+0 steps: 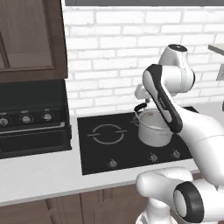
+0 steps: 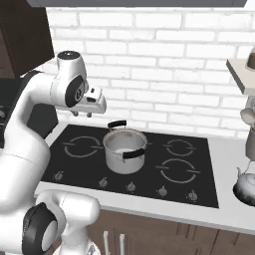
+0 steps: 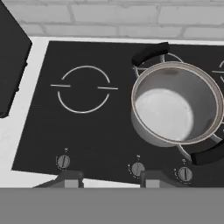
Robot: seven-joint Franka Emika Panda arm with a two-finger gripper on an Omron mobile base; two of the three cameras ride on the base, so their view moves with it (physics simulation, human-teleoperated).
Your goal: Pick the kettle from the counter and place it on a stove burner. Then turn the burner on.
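Standing at the right end of the counter (image 2: 226,211), just off the right edge of the black glass cooktop (image 2: 149,174), the kettle (image 2: 247,187) is seen in the right base view as a small rounded silvery body with a thin arched wire handle, cut partly by the picture's edge. It is well apart from the gripper (image 2: 82,114), which is held in the air above the cooktop's front left part, with nothing between its fingers. The jaws are seen apart in the hand view, where the two dark tips (image 3: 70,178) rise at the bottom with an empty gap between them, above the row of small round knobs (image 3: 64,161) along the cooktop's front edge.

A steel pot (image 3: 177,103) with black handles is set on the cooktop, over a ring toward the middle; it is open and its inside is bare. To its left a stove burner (image 3: 84,89) is marked as a thin white ring with short side dashes, and nothing rests on it. In the right base view two more rings (image 2: 179,171) are shown on the cooktop's right half, also bare.

At the counter's left end a black boxy appliance (image 1: 33,120) with three dials is placed under a dark wooden cabinet (image 1: 30,39). A white brick wall (image 2: 164,64) runs along the counter's back edge.
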